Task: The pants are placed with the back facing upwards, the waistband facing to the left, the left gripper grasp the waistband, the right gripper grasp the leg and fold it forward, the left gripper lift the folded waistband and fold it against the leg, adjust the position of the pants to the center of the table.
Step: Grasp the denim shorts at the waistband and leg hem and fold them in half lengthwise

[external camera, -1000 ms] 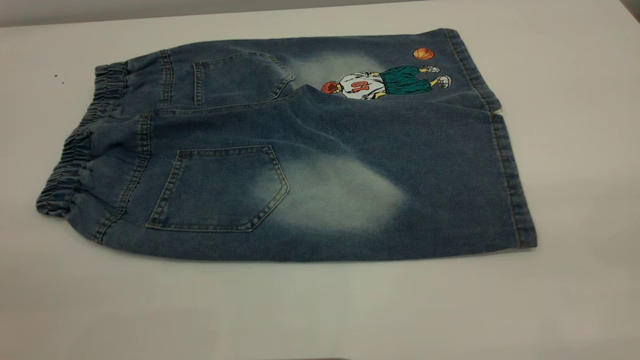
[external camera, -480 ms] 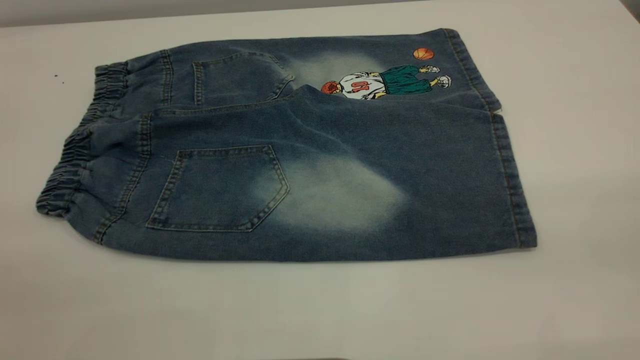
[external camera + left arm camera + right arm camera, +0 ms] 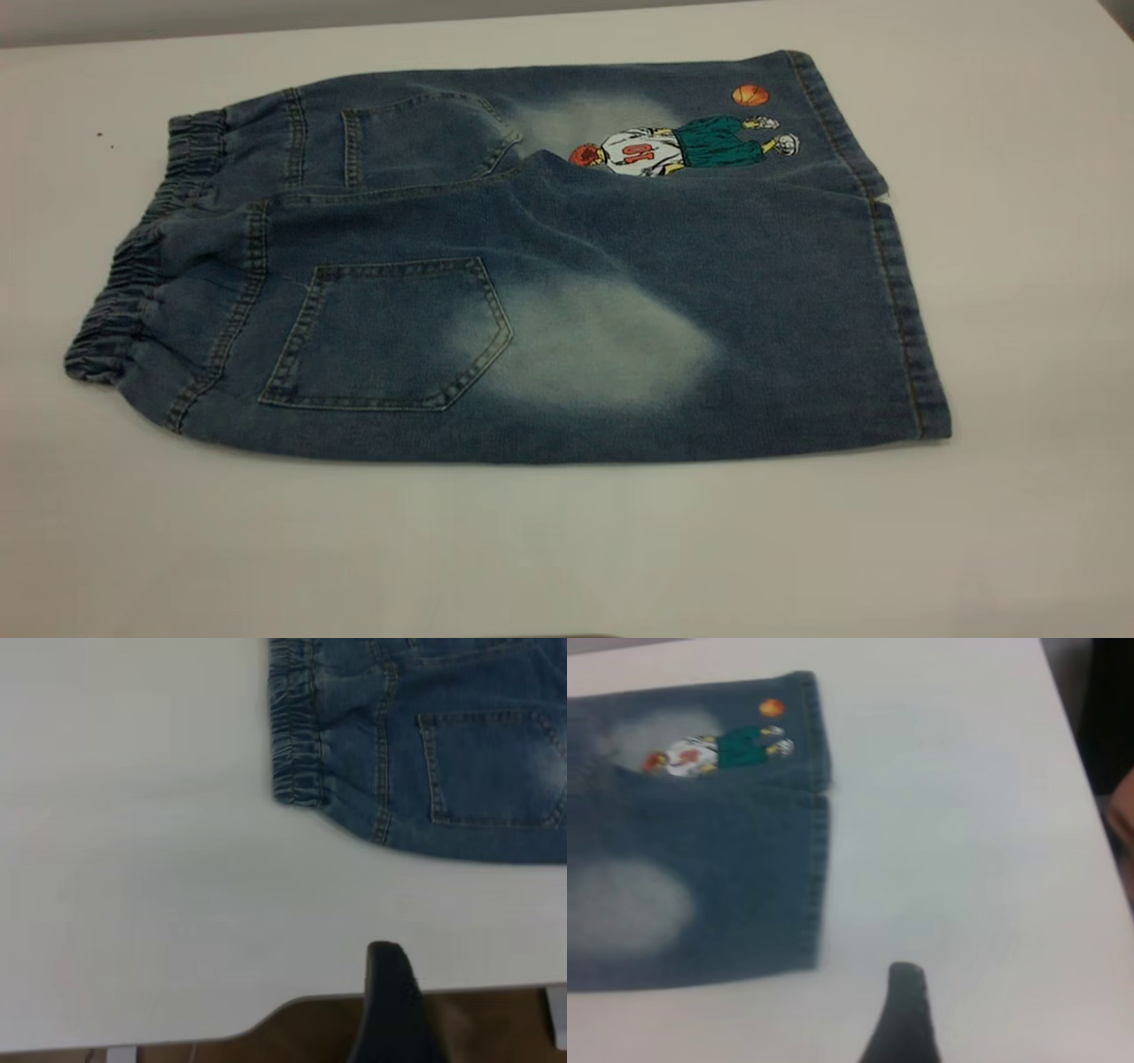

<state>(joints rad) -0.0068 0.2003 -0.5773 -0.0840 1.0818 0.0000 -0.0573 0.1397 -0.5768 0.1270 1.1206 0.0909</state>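
Note:
The pants [image 3: 532, 266] lie flat on the table [image 3: 567, 549], back pockets up. The gathered waistband [image 3: 133, 266] points left and the hems point right. The plain leg [image 3: 709, 337] with the pale patch is the near one; the leg with the cartoon print [image 3: 682, 146] lies behind it. Neither gripper shows in the exterior view. In the left wrist view, a black part of my left gripper [image 3: 387, 992] hangs over the table's near edge, well short of the waistband [image 3: 297, 735]. In the right wrist view, my right gripper [image 3: 904, 1010] hovers over bare table, off the plain leg's hem [image 3: 818, 895].
White table surrounds the pants on all sides. Its near edge [image 3: 292, 1005] shows in the left wrist view with brown floor below. Along its right side [image 3: 1085, 771] in the right wrist view stands something dark, with what looks like a hand [image 3: 1123, 815] beside it.

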